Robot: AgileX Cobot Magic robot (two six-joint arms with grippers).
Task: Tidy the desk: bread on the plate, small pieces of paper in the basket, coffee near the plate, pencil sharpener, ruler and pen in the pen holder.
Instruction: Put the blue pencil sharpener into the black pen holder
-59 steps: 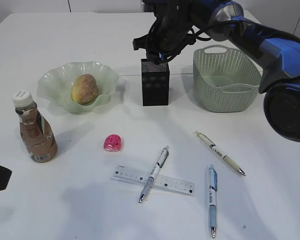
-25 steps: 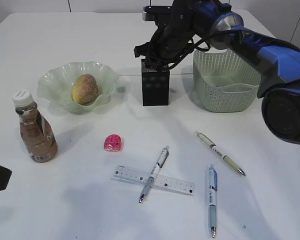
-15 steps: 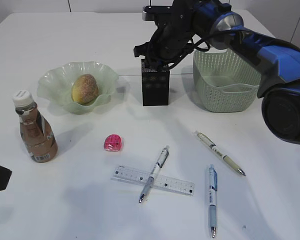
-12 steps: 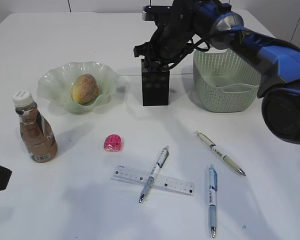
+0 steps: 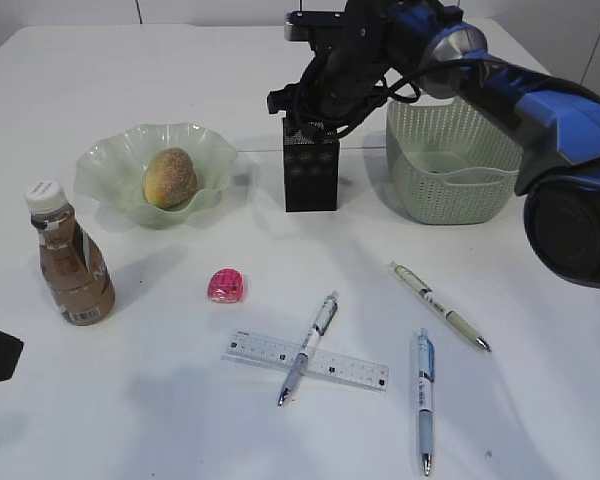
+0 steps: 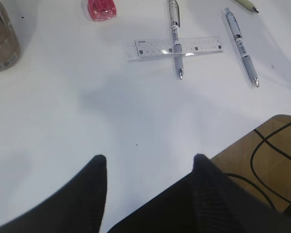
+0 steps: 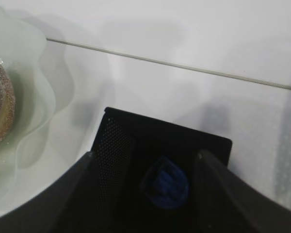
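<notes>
The pen holder (image 5: 310,178), a black mesh box standing upright at the back of the table (image 5: 160,400), has the right gripper (image 7: 145,160) directly above its open mouth, jaws spread apart and gripping nothing; a blue object (image 7: 165,183) lies down inside the holder between them. Just right of the holder sits the green basket (image 5: 448,160), and to its left the wavy plate (image 5: 110,165) holds the bread (image 5: 169,177). Nearer the front, the pink pencil sharpener (image 5: 226,286) lies alone, the coffee bottle (image 5: 68,255) stands upright far left. The clear ruler (image 5: 260,351) runs left to right, with a pen (image 5: 309,346) lying across it, tip toward the front. Two more pens (image 5: 424,398) lie to the right, one pointing front, one slanting front-right. The left gripper (image 6: 148,162) hovers high over bare table, jaws apart, empty
</notes>
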